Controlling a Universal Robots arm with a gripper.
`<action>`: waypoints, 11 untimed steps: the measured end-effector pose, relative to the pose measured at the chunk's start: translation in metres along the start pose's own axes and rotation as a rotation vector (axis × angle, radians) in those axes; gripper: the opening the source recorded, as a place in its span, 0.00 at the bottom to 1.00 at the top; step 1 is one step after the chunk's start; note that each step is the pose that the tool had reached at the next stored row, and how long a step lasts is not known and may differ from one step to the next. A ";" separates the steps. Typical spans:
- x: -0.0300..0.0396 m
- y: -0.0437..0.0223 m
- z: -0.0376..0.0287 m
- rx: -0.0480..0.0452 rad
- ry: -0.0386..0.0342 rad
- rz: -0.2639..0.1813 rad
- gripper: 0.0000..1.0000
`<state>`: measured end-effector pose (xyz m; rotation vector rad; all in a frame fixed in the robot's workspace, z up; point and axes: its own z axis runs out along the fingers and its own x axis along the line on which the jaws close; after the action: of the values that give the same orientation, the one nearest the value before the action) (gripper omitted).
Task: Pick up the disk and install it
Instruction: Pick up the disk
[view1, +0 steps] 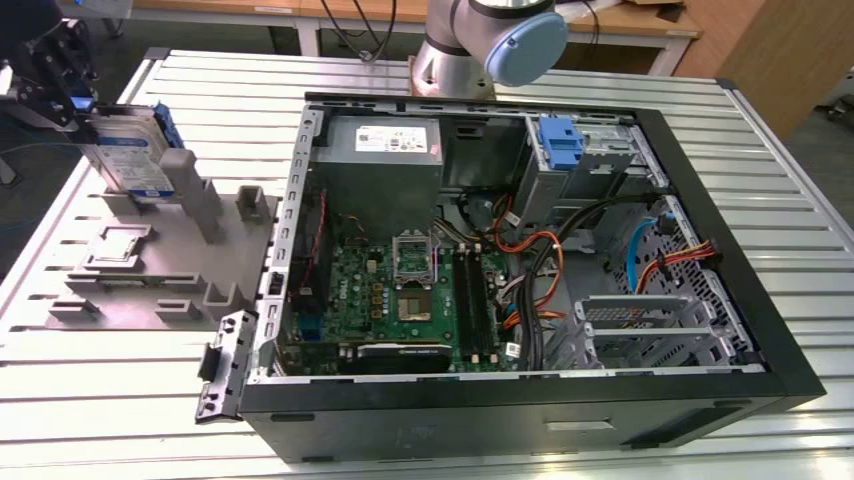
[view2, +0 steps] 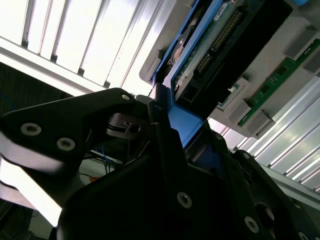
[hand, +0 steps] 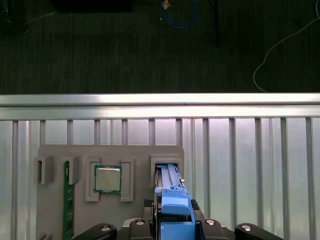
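While the grasp looks made, the install itself has not begun. Your gripper (view1: 70, 98) sits at about ten o'clock in the exterior view. The disk (view1: 127, 155) stands on edge just below it, with its labelled face toward the camera. It is in the upright slot of the grey fixture plate (view1: 160, 285), which lies at nine o'clock of the open computer case (view1: 747, 330).

In the second wrist view the dark fingers (view2: 162, 145) are drawn in narrow against the disk's blue frame, one on each side. You can treat them as clamped on it. In the first wrist view the same frame shows edge-on as a blue strip running from the slot to the jaws.

Whether the disk has risen at all in the slot I cannot tell; its lower edge is hidden behind a grey post in the exterior view.

So by my reading, approach and grip are done. Lifting clear, carrying across and seating in the case are all left.

The drive cage (view1: 607, 150) at one o'clock already holds another blue carrier (view1: 561, 140) (not yours to move). The square silver chip (hand: 107, 179) and the green memory stick (hand: 66, 200) rest in their own pockets on the plate, apart from the fingers.
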<state>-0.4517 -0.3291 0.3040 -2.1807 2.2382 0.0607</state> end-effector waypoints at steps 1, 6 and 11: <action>0.0000 0.0000 -0.0001 0.0001 0.0000 0.000 0.36; -0.0001 0.0000 -0.0011 -0.0001 0.0001 0.000 0.36; -0.0001 0.0000 -0.0024 0.0000 0.0000 0.000 0.36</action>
<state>-0.4517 -0.3291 0.3064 -2.1807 2.2383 0.0607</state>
